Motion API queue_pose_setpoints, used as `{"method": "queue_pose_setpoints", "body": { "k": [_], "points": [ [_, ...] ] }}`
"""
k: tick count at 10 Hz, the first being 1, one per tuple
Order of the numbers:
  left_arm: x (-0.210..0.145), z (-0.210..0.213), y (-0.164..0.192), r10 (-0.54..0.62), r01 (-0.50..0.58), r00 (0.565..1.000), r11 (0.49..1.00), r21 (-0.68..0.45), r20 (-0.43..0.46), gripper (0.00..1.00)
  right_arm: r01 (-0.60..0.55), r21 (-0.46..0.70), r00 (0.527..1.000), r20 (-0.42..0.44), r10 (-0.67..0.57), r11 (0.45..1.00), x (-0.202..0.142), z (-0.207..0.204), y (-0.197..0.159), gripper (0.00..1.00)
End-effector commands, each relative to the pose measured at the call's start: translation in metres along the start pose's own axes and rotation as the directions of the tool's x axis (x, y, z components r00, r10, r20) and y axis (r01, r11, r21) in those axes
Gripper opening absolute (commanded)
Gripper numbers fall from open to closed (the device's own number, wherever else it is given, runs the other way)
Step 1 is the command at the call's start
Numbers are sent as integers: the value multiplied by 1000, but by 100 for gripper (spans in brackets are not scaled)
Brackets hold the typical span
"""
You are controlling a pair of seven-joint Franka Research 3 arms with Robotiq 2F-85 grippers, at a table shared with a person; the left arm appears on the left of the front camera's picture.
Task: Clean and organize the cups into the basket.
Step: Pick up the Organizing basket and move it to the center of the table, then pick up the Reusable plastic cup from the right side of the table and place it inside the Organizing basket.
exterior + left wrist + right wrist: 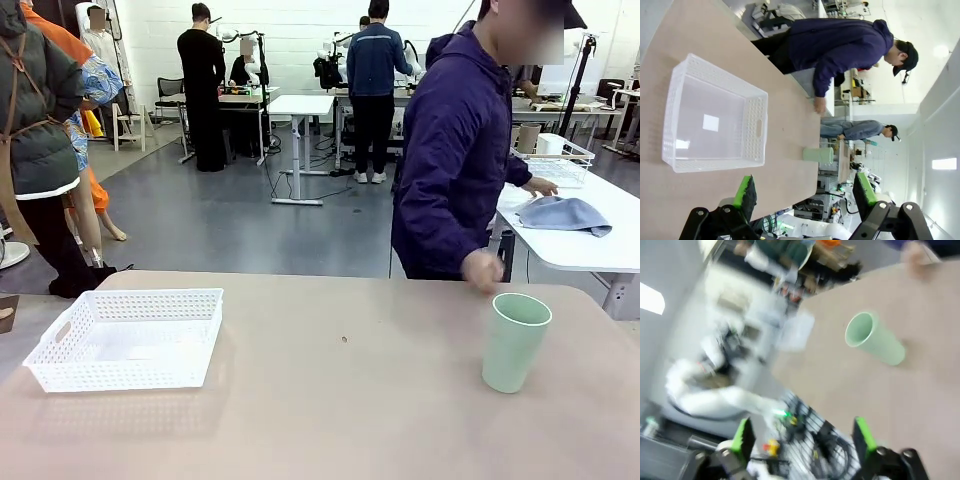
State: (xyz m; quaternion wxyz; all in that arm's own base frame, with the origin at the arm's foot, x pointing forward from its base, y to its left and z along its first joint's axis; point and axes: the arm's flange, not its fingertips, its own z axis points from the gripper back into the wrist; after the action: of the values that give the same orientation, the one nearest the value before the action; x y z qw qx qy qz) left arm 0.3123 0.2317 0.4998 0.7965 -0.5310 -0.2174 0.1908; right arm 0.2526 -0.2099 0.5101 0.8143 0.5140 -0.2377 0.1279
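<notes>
**Layout.** The basket (120,372) is set at the left of the table (340,410), with nothing in it. The mint cup (514,342) stands upright at the right, well apart from the basket. A person's hand (484,268) is held at the far edge, just beyond the cup and not touching it.

**Grippers.** The left gripper (805,192) is spread fully and nothing is held. The right gripper (803,440) is likewise spread wide and holds nothing.

**Handling.** The cup is judged to be light, stiff plastic with a smooth matte wall. It is tall for its narrow base, so it is likely to tip if it is pushed from one side only. A hold across the body is advised, at mid-height or a little above. There the wall widens towards the rim, which should resist slipping downwards. Only moderate pressure should be needed.

**Differences between views.**
- **Front view:** The spacing between basket and cup is given, and the cup is shown upright.
- **Left wrist view:** The basket floor is seen bare and a handle slot is seen in its end wall. The cup lies beyond.
- **Right wrist view:** This view is blurred, but the cup's mouth is looked into and the cup appears empty.
</notes>
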Motion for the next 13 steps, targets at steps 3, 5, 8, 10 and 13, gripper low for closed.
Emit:
{"method": "queue_pose_setpoints", "body": {
  "k": [3,5,8,10,13],
  "points": [
    [15,-18,-35,-151,127,988,881,457,18,100,-505,24,858,-98,505,863,35,-40,-54,100],
    [11,-48,-41,-235,187,972,725,663,-17,100,-595,-44,796,-168,581,802,48,-80,-82,100],
    [10,-95,-28,-273,191,961,559,807,-38,100,-594,-92,798,-193,571,799,49,-124,-107,100],
    [12,-100,-20,-303,173,953,576,798,11,100,-588,-82,800,-210,562,805,52,-110,-106,100],
    [10,-98,-26,-302,217,952,564,797,-46,100,-588,-82,800,-210,562,805,52,-110,-106,100]
  ]
}}
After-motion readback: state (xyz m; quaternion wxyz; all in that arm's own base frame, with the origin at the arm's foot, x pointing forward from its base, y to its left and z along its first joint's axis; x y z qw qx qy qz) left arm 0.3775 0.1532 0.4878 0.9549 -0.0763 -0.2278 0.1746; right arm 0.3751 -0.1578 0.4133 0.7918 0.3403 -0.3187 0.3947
